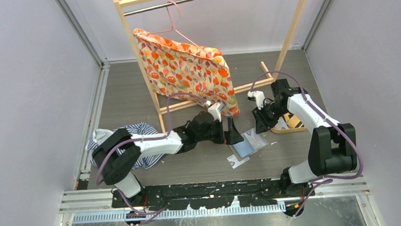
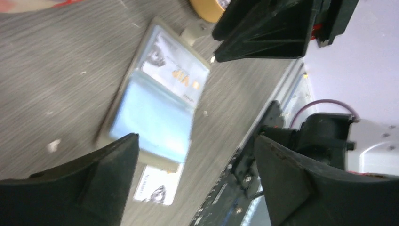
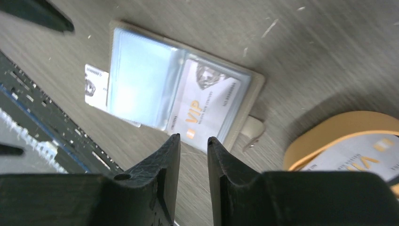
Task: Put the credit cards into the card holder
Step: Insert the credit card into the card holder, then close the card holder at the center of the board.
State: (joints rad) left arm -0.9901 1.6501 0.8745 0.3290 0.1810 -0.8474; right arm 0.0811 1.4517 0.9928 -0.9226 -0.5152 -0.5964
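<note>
Grey wood-grain worktop (image 1: 130, 101), pale walls on three sides.

Wooden clothes rack (image 1: 133, 49) at the far side; orange floral garment (image 1: 188, 72) hung on it from a pink hanger (image 1: 173, 18). Striped cloth (image 1: 102, 137) bunched at the left, partly under the left arm.

Oval tan tray (image 1: 287, 125) right of centre, beside the rack's foot. Pale card (image 3: 357, 157) with orange print lying inside it.

Card holder (image 1: 249, 143) flat on the worktop at centre right, just left of and nearer than the tray, between the two grippers. Spread open like a book: taupe cover showing as a thin border, clear bluish sleeves facing up. Near sleeve (image 3: 141, 84) pale blue, contents not readable. Far sleeve filled by a white card (image 3: 207, 101) with an orange "VIP" mark and a small grey emblem. Snap tab sticking out on the tray side.

Another white card (image 1: 238, 162) with small dark print on the worktop at the holder's near edge, partly tucked beneath it.

Left gripper (image 2: 195, 139) hanging above the holder's left side, spread wide, holding nothing. Right gripper (image 3: 194, 139) above the holder's tray-side edge, parted by only a narrow gap with nothing in it.
</note>
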